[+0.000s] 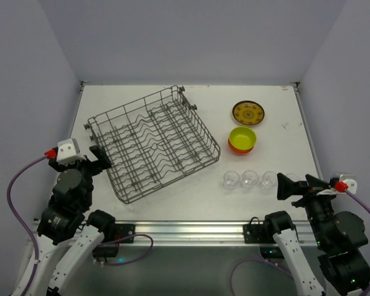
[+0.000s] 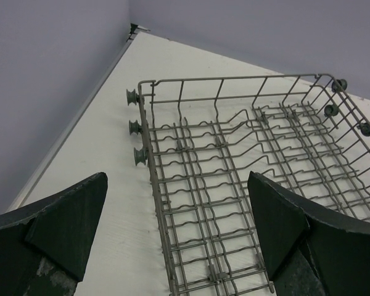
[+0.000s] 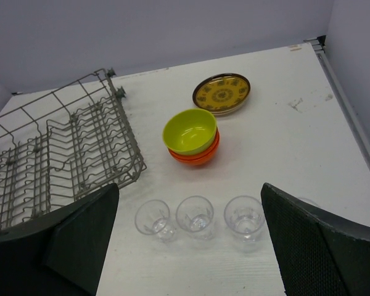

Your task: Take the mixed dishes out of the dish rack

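Evidently the left fingers (image 2: 68, 216) and right fingers (image 3: 308, 240) are both standing wide open, gripping nothing. Just ahead of the right ones, four glasses (image 3: 197, 216) are sitting in a row on the table (image 3: 283, 142). Beyond them a lime bowl (image 3: 190, 131) is nesting in an orange bowl (image 3: 200, 158), near a patterned plate (image 3: 222, 94). The rack (image 1: 151, 145) is sitting at left with nothing inside, so unloading is looking finished.

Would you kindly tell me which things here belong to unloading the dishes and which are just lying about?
Job: dish rack, empty; brown-gold patterned plate; lime-yellow bowl nested in orange bowl; four glass cups.
Just there: table; scuff marks on it.
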Motion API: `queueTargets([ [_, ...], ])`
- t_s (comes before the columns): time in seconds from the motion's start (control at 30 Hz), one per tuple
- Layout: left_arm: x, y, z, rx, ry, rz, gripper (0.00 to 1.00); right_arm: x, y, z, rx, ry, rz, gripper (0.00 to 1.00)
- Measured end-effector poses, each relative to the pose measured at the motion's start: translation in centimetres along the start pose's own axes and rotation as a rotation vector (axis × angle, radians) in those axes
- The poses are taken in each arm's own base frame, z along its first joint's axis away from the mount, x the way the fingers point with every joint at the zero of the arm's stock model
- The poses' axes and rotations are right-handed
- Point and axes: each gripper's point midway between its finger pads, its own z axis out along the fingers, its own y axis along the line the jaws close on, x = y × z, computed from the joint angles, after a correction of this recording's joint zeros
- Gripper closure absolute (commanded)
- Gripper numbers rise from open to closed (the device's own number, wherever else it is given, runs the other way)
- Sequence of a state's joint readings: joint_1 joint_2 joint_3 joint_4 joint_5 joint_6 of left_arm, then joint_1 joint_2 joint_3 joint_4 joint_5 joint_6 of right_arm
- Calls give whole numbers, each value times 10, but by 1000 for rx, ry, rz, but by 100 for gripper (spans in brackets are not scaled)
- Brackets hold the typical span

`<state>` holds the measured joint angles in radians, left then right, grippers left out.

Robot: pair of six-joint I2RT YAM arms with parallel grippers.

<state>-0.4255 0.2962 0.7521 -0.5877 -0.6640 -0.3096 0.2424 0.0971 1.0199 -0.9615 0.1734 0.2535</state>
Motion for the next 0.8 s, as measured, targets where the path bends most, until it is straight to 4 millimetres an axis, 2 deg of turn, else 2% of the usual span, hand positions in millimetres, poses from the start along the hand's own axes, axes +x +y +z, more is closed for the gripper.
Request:
queueTargets([
  [0.1,10,-2,4,4,15,17,0,2,-4,3,22,1,-1,1],
  [0.33,4,-7,6,25,-15,-8,0,2,-8,8,52,-9,3,1],
  [0.8,9,-6,6,33,-43,-32,0,0,-10,17,73,-20,7,1],
])
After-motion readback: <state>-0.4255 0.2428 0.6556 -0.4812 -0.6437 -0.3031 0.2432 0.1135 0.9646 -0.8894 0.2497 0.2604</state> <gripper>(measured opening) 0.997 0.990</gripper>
